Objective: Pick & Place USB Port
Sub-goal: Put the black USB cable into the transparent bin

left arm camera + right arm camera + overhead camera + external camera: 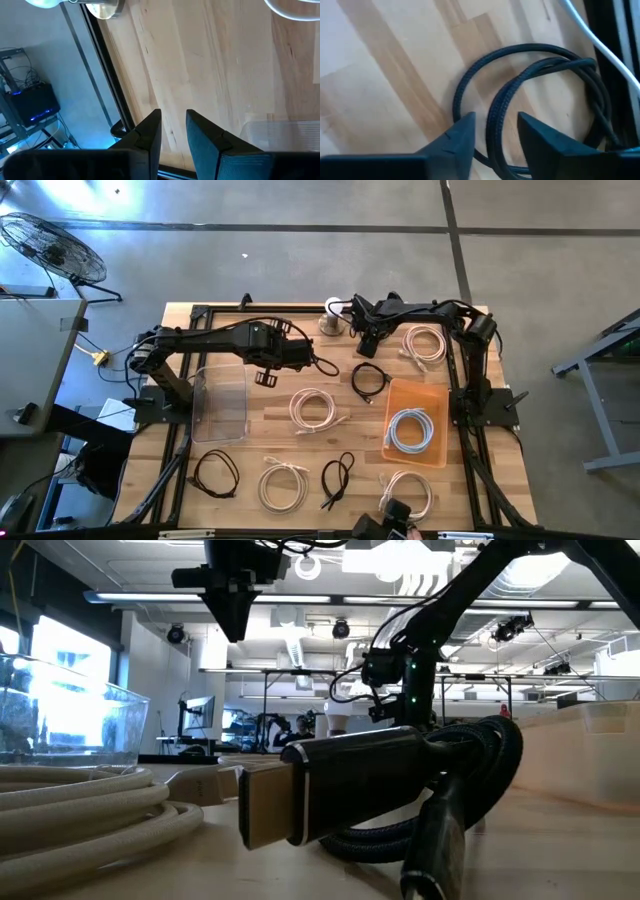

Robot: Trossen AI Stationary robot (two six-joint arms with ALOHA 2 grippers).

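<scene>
A black braided cable (369, 380) lies coiled flat on the wooden table, right of centre. My right gripper (368, 345) hangs over its far side, pointing steeply down. In the right wrist view the open gripper (495, 135) has two strands of the coil (520, 85) between its fingers. My left gripper (268, 375) is raised above the table left of centre. It is open (174, 130), with only bare wood under it. Which plug is the USB port I cannot tell. My right gripper comes at the black coil from above, with a finger on either side of two braided strands (496, 112). I cannot tell whether the fingers touch the strands. The coil lies flat on the table.
An orange tray (436, 402) holding a light blue cable stands right of the black coil, and a clear container (222, 402) stands at the left. Several white coils (314, 408) and two more black cables (338, 475) lie nearer the front edge. A black plug (300, 790) fills the low view.
</scene>
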